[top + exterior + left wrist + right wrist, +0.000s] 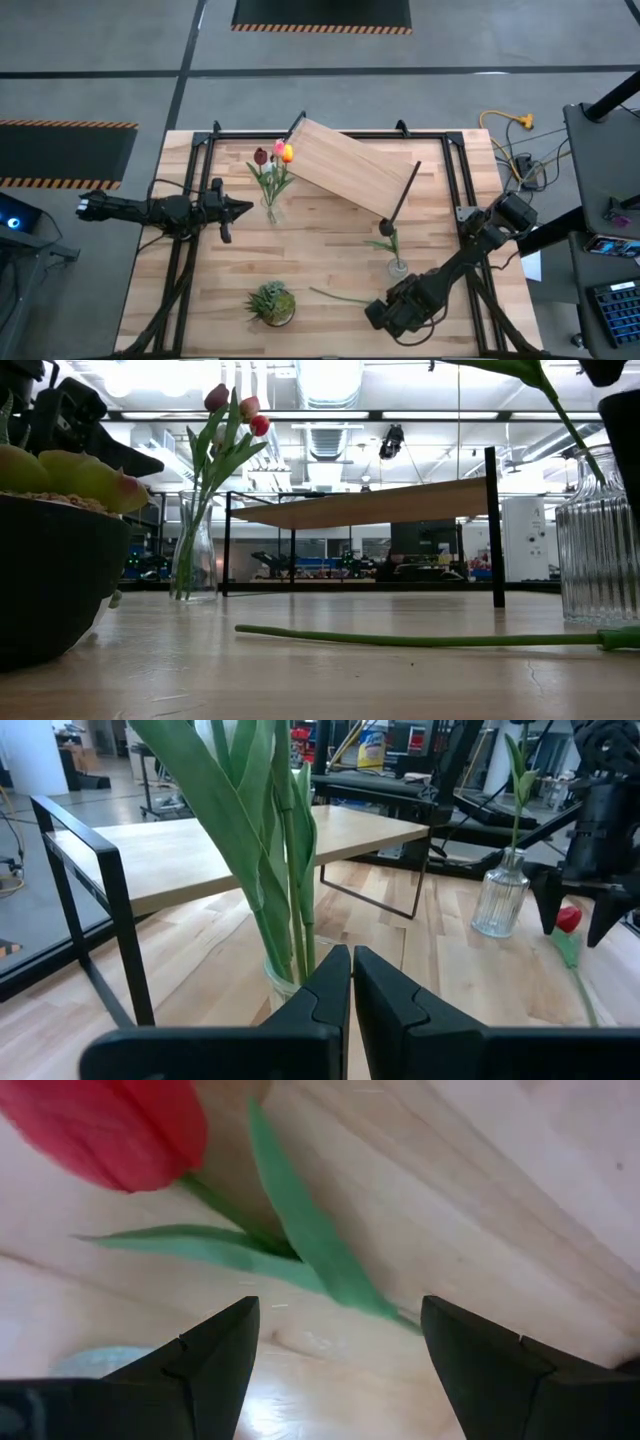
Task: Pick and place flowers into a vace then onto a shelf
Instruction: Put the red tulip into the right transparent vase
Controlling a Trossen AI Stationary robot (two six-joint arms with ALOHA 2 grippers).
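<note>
Pick step in hand; right claw spread open, low over loose red tulip lying on bench, near second vase; next move: close on stem, lift; left claw shut, empty, beside filled vase; shelf behind.

A red tulip with green leaves lies on the pale wooden tabletop.

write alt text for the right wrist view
The right tool, fingers spread open, hovers just above a red tulip lying on the wooden tabletop, its green leaves between the fingertips.
</note>
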